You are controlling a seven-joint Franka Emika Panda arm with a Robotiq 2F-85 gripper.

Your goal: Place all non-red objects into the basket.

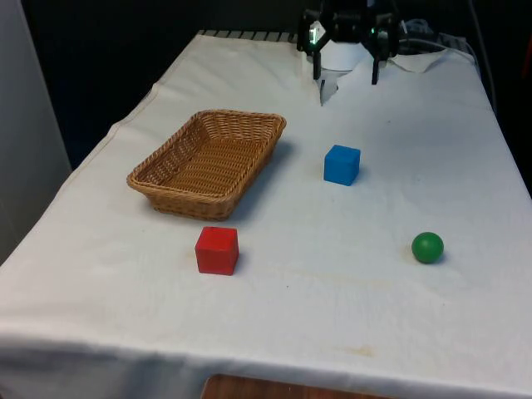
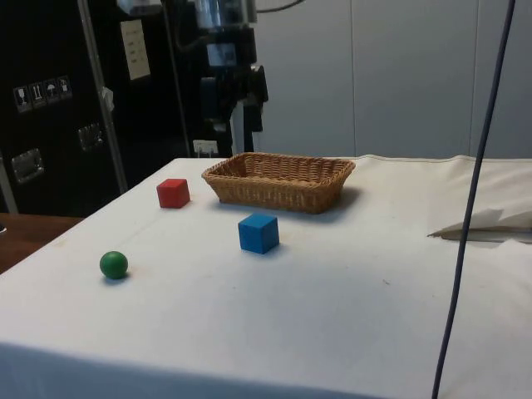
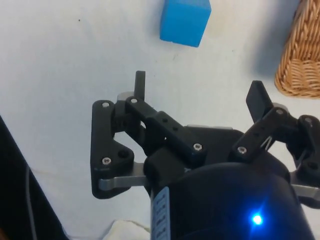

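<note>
Starting out, by my reading: the wicker basket (image 1: 208, 162) holds nothing, and both non-red objects lie on the cloth. The blue cube (image 1: 342, 164) sits just beside the basket on the front view's right, the green ball (image 1: 427, 247) well apart from it, the red cube (image 1: 217, 249) (to be left) near its front corner. The gripper (image 1: 346, 73) hangs beyond the basket, spread wide and empty, fingers pointing down; next it must descend over the blue cube.
</note>
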